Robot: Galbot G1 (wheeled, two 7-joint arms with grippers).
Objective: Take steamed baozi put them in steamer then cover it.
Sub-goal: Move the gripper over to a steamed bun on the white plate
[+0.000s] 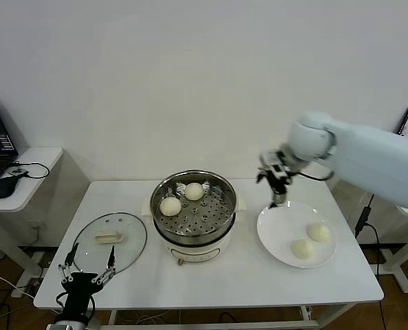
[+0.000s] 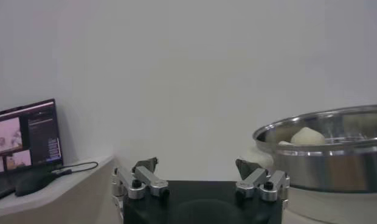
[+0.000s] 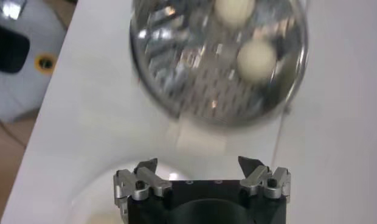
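Two round cream-white steamed baozi [image 1: 181, 199] sit in the round stainless-steel perforated steamer [image 1: 221, 206] at bench [image 1: 210, 275] centre. Two more [image 1: 310, 240] lie on the flat white plate [image 1: 272, 234] at three o'clock. Clear glass cover [image 1: 131, 237] rests at nine o'clock. Right gripper [image 1: 276, 180], released, hangs over the plate's far rim; left gripper [image 1: 87, 269], released, idles near the cover.

2 baozi [image 1: 181, 199] in steamer [image 1: 221, 227], 2 on plate, cover [image 1: 110, 242] beside.

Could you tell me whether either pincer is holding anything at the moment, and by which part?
Nothing is held: the right pincer is open above the plate's rim, the left pincer open by the cover.
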